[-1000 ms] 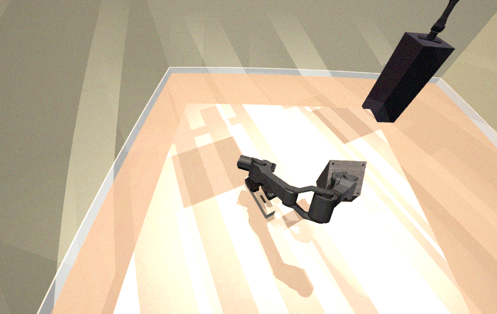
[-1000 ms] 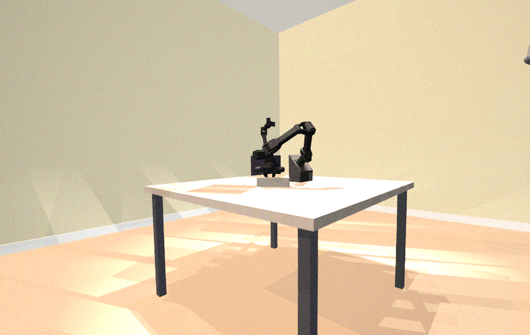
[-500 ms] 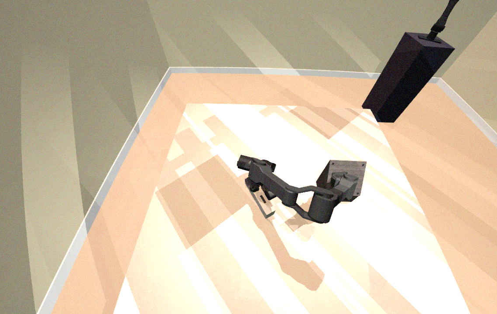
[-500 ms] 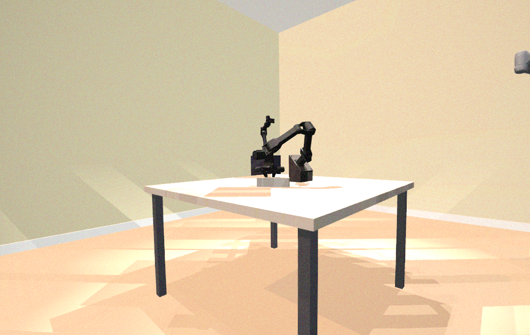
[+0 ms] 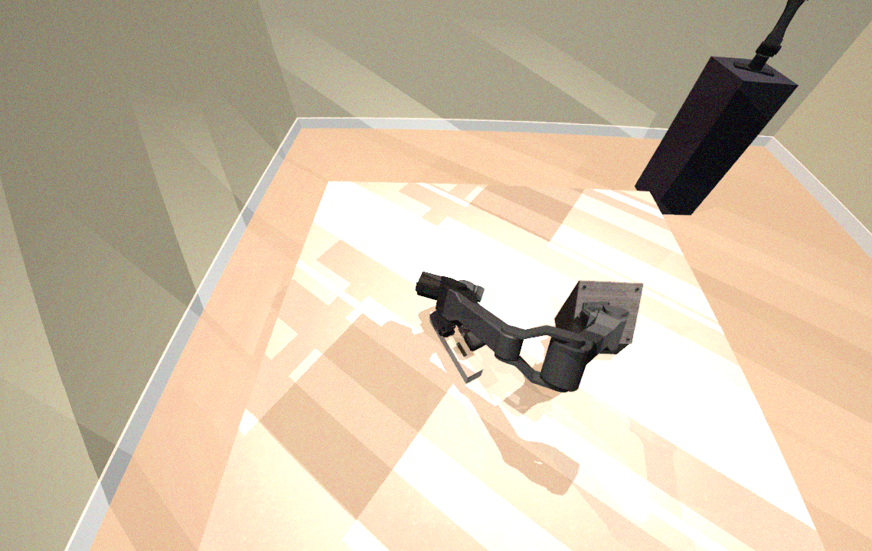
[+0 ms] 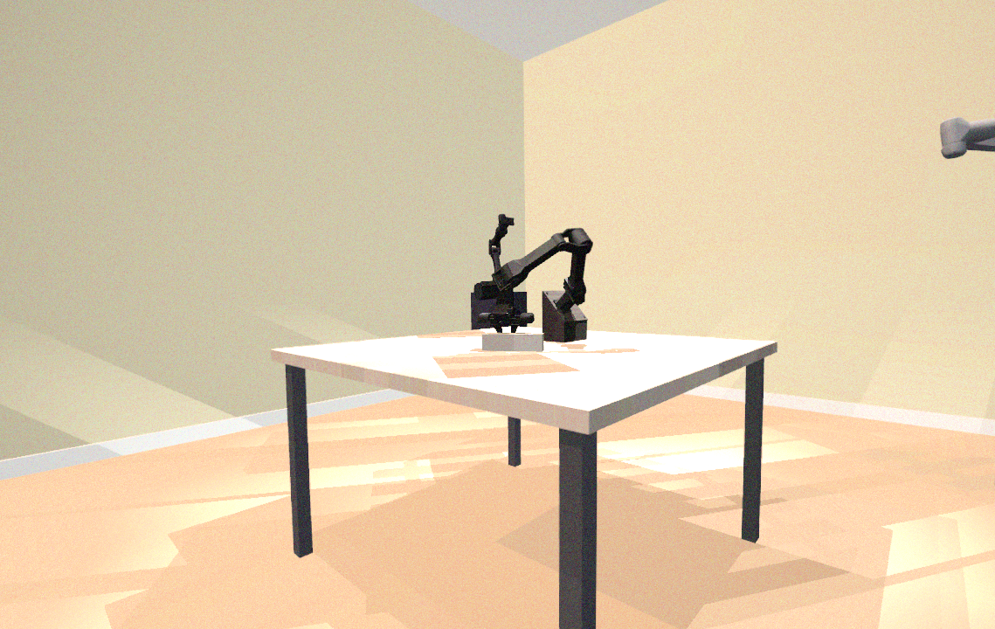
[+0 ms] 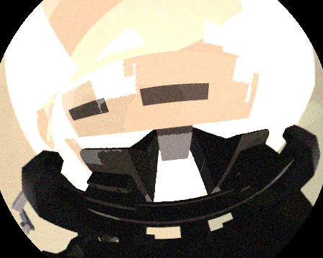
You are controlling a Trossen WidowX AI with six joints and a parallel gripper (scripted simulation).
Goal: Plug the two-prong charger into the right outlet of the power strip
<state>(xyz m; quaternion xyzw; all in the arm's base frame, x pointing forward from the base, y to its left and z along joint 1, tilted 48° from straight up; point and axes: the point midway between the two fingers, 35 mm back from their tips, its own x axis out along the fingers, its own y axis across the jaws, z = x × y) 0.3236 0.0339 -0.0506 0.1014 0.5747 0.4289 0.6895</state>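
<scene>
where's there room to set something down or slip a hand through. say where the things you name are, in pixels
Likeliest room: the table (image 5: 329, 479) (image 6: 516, 390) between the power strip (image 5: 471, 376) (image 6: 512, 342) (image 7: 226, 104) and the near corner in the exterior view. Crowded: the strip, under the gripper (image 6: 507, 330) (image 7: 171, 129) shut on the charger (image 7: 175, 145), and below the arm, between strip and arm base (image 5: 635, 298) (image 6: 554, 324).

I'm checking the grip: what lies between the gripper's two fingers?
What looks like the grey charger lies between the fingers; the wrist view shows it.
</scene>
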